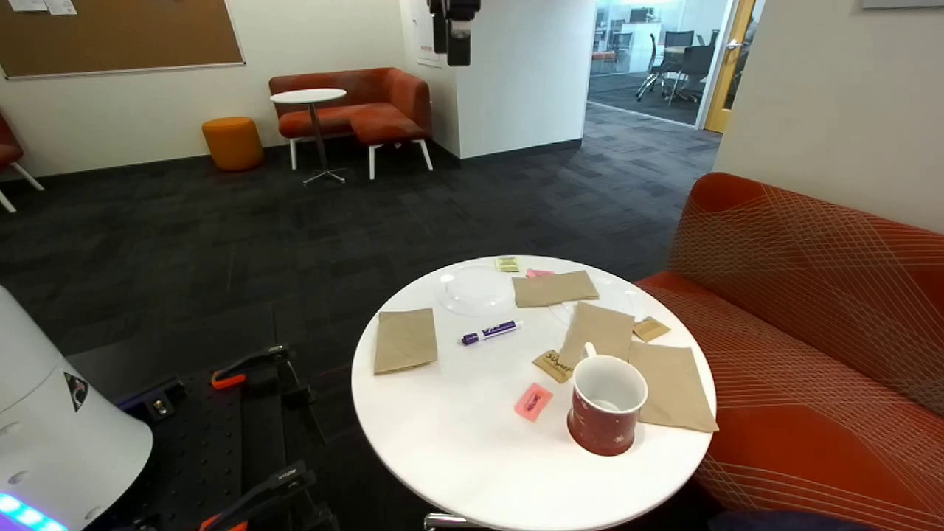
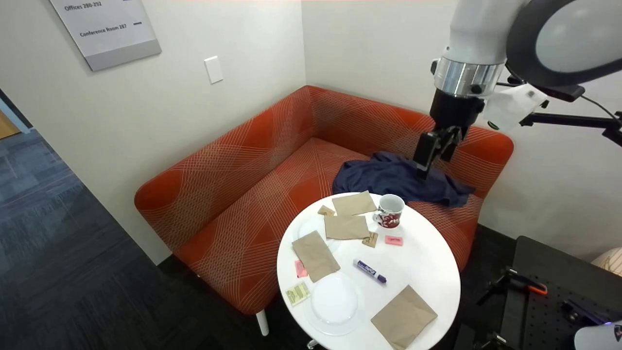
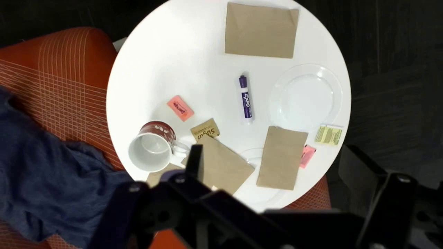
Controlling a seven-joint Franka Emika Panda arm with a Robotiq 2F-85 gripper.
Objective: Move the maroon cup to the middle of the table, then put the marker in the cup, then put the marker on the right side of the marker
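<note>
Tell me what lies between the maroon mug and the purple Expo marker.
In the wrist view, the tan Sugar packet lies between the maroon mug and the purple Expo marker, with the pink sweetener packet just off that line.

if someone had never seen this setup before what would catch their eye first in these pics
Probably the big red sofa, which stretches behind the white round table in an exterior view. On that table the maroon cup stands out next, upright near the sofa-side edge, with the purple marker lying closer to the middle. The open gripper, holding nothing, hangs above the tabletop's level.
</note>
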